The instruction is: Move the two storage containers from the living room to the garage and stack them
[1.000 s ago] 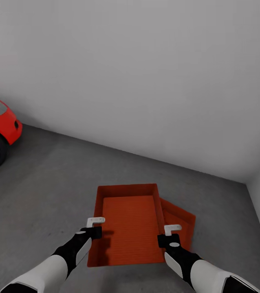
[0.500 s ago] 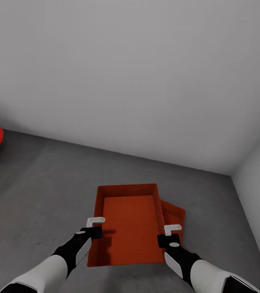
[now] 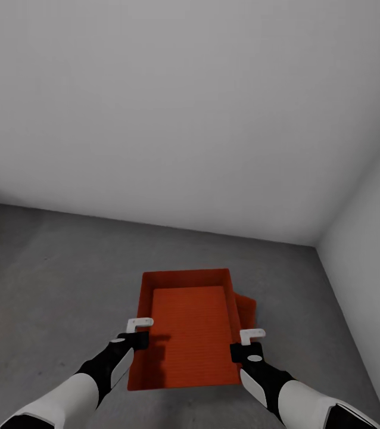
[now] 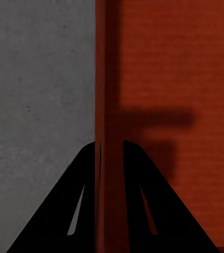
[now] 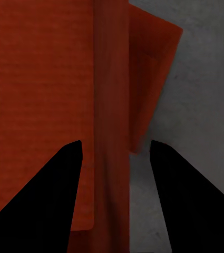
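Right now the robot stands facing a corner of the garage, plain white-grey walls (image 3: 190, 119) meeting at the right, with the dark grey concrete floor (image 3: 47, 280) spread out below. Both arms reach forward and hold an orange-red container (image 3: 190, 328) between them, open side up, its ribbed bottom plain to see. The left gripper (image 3: 137, 333) sits on the container's left wall about midway along it; in the left wrist view its two dark fingers (image 4: 75, 211) are on either side of that thin wall (image 4: 109, 132), with a gap showing between its rim and the right finger, so I cannot tell whether it is clamped there. The right gripper (image 3: 248, 344) sits over the right wall; in the right wrist view its fingers (image 5: 64, 184) stand wide apart with the wall (image 5: 112, 105) between them and a clear gap on each side, so it is spread and not pinching. A second orange-red container (image 3: 246, 310) lies on the floor under and to the right of the held one, turned at an angle, with only a corner of it peeking out past the right wall. In the right wrist view that lower container (image 5: 154, 68) shows as a slanted edge against the grey concrete (image 5: 206, 105). Whether the held container touches the lower one I cannot tell.
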Tool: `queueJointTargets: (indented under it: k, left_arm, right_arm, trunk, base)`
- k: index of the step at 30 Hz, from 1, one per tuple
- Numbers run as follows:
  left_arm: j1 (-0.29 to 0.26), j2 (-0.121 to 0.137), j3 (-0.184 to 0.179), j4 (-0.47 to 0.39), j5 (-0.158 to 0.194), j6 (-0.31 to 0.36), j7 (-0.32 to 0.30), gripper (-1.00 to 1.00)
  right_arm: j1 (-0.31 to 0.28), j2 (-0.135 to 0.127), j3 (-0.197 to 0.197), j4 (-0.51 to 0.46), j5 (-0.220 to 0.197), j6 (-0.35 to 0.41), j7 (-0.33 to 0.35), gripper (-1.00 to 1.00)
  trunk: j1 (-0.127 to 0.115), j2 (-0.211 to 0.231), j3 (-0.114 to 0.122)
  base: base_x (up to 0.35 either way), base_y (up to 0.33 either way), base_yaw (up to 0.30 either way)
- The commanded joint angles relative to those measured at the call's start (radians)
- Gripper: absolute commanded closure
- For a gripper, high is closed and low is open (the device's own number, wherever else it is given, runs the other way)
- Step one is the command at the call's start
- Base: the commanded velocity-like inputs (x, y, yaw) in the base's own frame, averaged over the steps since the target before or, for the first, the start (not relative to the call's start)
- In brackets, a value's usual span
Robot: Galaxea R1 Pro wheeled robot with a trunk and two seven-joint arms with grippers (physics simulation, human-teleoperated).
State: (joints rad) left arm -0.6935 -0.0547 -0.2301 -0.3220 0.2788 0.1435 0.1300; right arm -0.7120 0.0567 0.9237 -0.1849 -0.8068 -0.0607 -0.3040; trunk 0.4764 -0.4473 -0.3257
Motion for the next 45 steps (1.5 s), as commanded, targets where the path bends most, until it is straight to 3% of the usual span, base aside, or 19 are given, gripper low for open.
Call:
queueJointTargets:
  k: [1, 24, 45]
  left_arm:
    - [0.0, 0.001, -0.043, -0.006, 0.006, 0.006, 0.014, 1.0]
    - [0.0, 0.001, -0.043, -0.007, 0.006, 0.01, 0.013, 1.0]
    - [0.0, 0.001, -0.043, -0.008, 0.005, 0.012, 0.013, 1.0]
  right_arm:
    - [-0.001, 0.0, 0.0, 0.002, -0.032, 0.029, -0.003, 1.0]
    - [-0.001, -0.001, 0.0, 0.002, -0.032, 0.029, -0.002, 1.0]
    - [-0.001, -0.002, 0.0, 0.002, -0.034, 0.029, -0.001, 1.0]
  trunk:
    - [0.0, -0.002, -0.002]
    - [0.0, -0.002, -0.002]
    - [0.0, -0.002, -0.002]
  base:
    - [0.0, 0.0, -0.244]
    - [0.008, 0.0, -0.24]
    - [0.293, 0.05, -0.026]
